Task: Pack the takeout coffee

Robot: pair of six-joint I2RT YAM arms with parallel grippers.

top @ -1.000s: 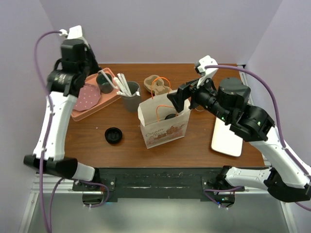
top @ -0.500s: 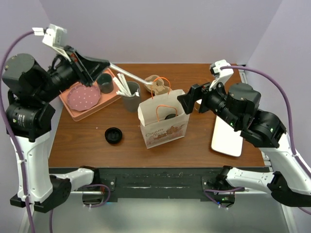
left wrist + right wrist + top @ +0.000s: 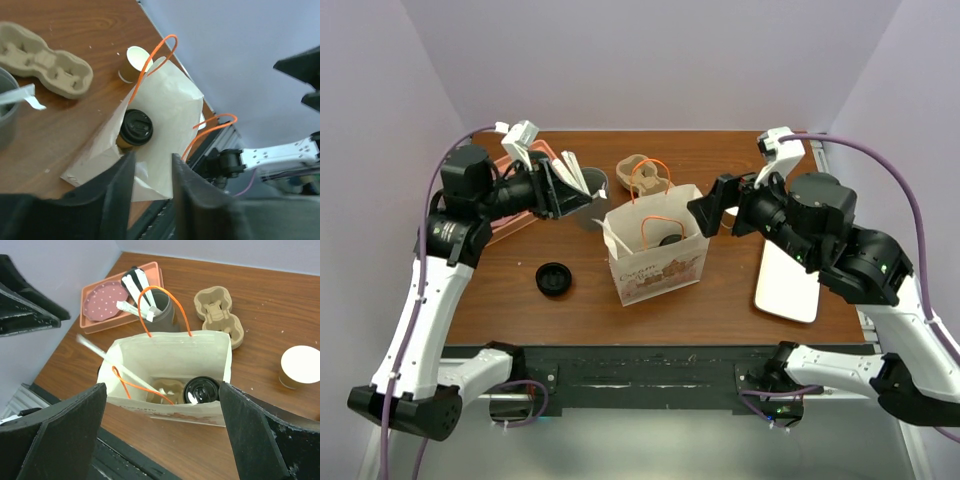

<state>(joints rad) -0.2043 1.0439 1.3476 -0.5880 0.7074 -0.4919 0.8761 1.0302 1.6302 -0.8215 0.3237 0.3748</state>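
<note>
The left gripper [image 3: 152,161] has swung across to the paper bag's [image 3: 655,262] 10 o'clock and spread its jaws. The white straw [image 3: 114,364] it carried now leans inside the bag beside the lidded takeout coffee [image 3: 201,390]. The right gripper [image 3: 708,212] stays spread wide and empty. Packing looks nearly finished.

Takeout coffee [image 3: 201,390] sides hidden behind paper bag [image 3: 170,355] walls, grey tumbler [image 3: 5,125] cut off by left wrist view's edge, white stick [image 3: 100,354] blurred.

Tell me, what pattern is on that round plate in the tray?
White dots on dusty pink. The plate shows best in the right wrist view.
</note>
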